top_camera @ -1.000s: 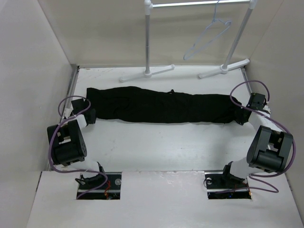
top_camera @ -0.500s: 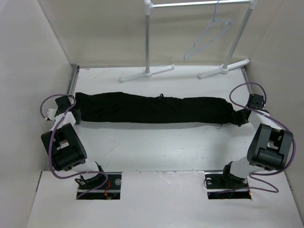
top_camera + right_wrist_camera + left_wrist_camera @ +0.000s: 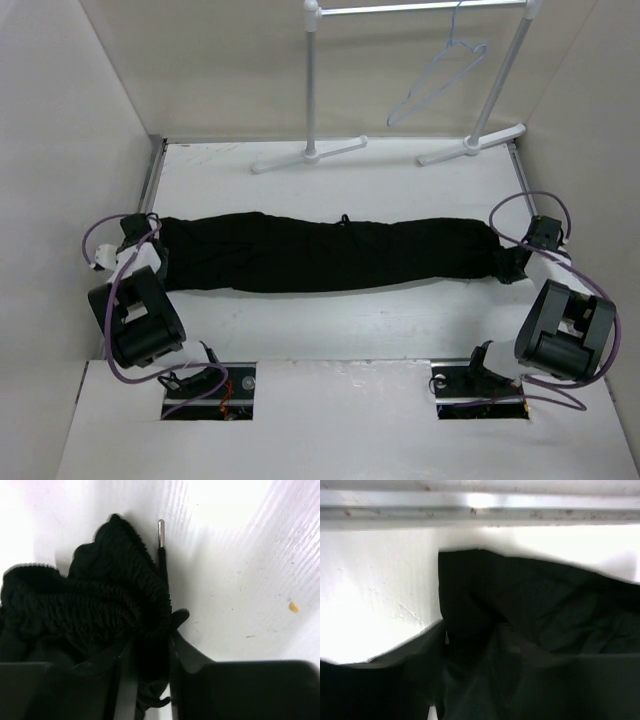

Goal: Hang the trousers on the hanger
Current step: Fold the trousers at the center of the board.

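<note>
Laying-out step: trousers (image 3: 330,252) flat; right gripper (image 3: 145,680) pinches waistband (image 3: 100,595), left gripper (image 3: 152,258) hold unclear. Next, likely: re-grasp left end.

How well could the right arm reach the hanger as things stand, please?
Probably not yet: the right claw grips the trousers on the table, while the hanger hangs up on the far rail.
</note>
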{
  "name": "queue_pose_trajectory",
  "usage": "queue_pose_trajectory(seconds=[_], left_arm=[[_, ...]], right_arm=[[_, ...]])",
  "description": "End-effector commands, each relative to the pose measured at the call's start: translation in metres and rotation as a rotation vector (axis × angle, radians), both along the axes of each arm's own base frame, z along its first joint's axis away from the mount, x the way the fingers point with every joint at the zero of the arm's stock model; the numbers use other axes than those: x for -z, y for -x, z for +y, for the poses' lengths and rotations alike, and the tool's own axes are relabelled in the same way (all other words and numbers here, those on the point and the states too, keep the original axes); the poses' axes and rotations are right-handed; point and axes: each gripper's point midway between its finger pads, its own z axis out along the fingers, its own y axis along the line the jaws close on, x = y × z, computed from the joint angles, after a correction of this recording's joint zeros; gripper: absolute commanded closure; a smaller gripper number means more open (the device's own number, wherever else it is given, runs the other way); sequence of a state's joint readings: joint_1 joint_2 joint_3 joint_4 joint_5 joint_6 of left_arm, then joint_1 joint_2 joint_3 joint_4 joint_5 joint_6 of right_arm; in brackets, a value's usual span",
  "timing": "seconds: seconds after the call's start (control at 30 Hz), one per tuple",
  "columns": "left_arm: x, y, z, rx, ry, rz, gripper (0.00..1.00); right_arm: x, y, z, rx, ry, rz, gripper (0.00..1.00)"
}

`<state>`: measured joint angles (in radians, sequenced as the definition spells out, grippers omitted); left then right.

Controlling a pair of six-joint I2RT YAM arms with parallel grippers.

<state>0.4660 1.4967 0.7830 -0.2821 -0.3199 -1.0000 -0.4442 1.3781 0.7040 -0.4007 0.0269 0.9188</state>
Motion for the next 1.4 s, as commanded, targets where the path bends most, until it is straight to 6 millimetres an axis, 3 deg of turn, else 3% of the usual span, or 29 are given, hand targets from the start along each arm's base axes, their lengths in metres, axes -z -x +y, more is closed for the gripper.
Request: queue_pose_trajectory(seconds=[0.0,0.07,0.17,0.37,0.53,0.6,0.67,0.77,0.8,0.83,0.93,1.0,1.1,1.2,1.27,1.37], left_arm=[[-0.048,-0.010,0.012,-0.012,-0.125,-0.080,0.48],[-0.071,-0.011,0.002,0.013,-0.152,-0.126,0.39],[-0.101,-0.016,-0.019,0.090,-0.215,-0.185,0.36],[-0.127,-0.033,-0.093,0.323,-0.242,-0.258,0.37],[-0.121,-0.042,-0.164,0.550,-0.218,-0.314,0.37],[-0.118,-0.038,-0.179,0.597,-0.212,-0.320,0.38],[-0.119,-0.035,-0.189,0.637,-0.210,-0.324,0.38],[-0.126,-0.030,-0.191,0.655,-0.222,-0.340,0.38],[-0.129,-0.029,-0.190,0.656,-0.226,-0.344,0.38],[-0.133,-0.028,-0.191,0.664,-0.226,-0.349,0.38],[-0.142,-0.025,-0.204,0.722,-0.224,-0.350,0.38],[-0.145,-0.022,-0.218,0.771,-0.222,-0.350,0.38],[-0.150,-0.019,-0.243,0.844,-0.212,-0.353,0.38],[-0.164,-0.017,-0.268,0.914,-0.215,-0.364,0.38],[-0.174,-0.015,-0.279,0.945,-0.223,-0.381,0.38],[-0.188,-0.013,-0.290,0.966,-0.223,-0.418,0.38]], right_arm=[[-0.025,-0.013,-0.014,0.001,0.103,-0.077,0.55],[-0.036,-0.009,-0.013,0.000,0.123,-0.104,0.32],[-0.042,0.001,-0.015,0.012,0.155,-0.112,0.16],[-0.027,0.015,-0.013,0.027,0.152,-0.066,0.12],[-0.017,-0.016,-0.013,-0.013,0.071,-0.066,0.11],[-0.015,-0.028,-0.012,0.005,0.054,-0.078,0.18],[-0.013,-0.040,-0.010,0.006,0.039,-0.092,0.34],[-0.007,-0.043,-0.011,0.036,0.021,-0.074,0.79],[-0.014,-0.042,-0.014,0.048,0.037,-0.087,0.87],[-0.029,-0.041,-0.020,0.060,0.084,-0.110,0.90],[-0.082,-0.029,-0.047,0.123,0.248,-0.148,0.91],[-0.130,-0.015,-0.070,0.178,0.340,-0.188,0.91],[-0.198,-0.004,-0.082,0.227,0.416,-0.322,0.90],[-0.253,-0.005,-0.078,0.172,0.476,-0.420,0.90],[-0.277,-0.007,-0.068,0.120,0.500,-0.465,0.90],[-0.302,-0.017,-0.036,-0.014,0.517,-0.532,0.90]])
